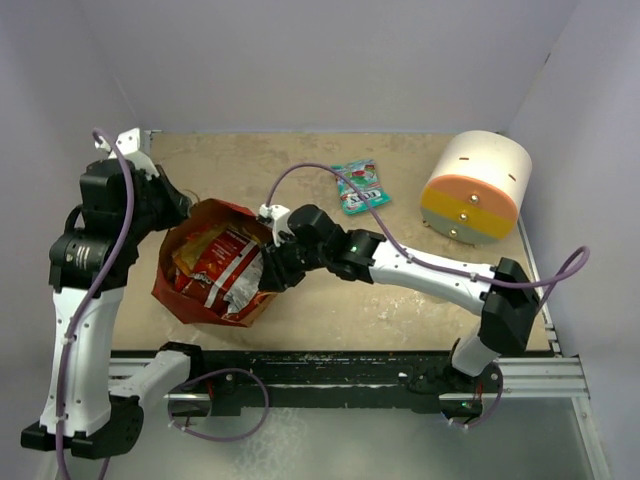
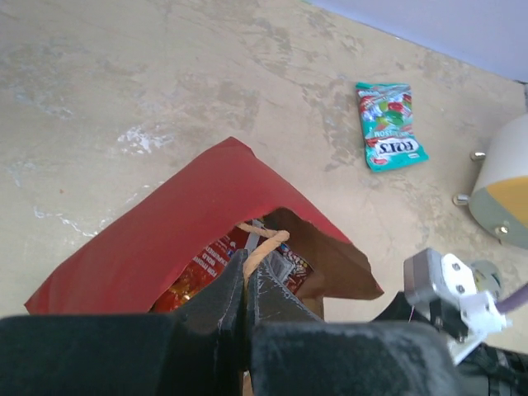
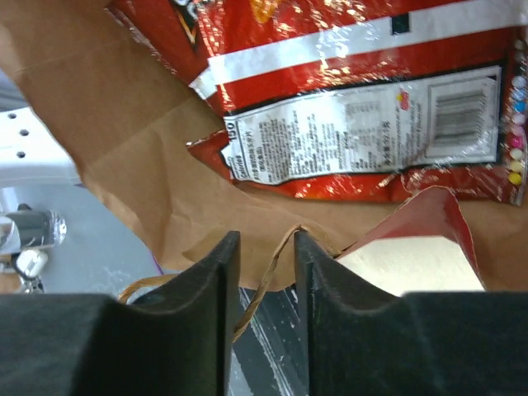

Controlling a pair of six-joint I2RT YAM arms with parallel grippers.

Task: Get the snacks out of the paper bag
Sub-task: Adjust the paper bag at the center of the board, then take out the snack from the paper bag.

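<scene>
Nearest the arm bases, the red paper bag lies open on the surface, with a red-and-silver snack packet and an orange one inside. The left end effector is pressed together, pinching the bag's string handle. The right end effector straddles the opposite rim with a narrow gap; I cannot tell whether it grips. Farther back, a teal candy packet lies apart from the bag, near an orange-banded white cylinder.
</scene>
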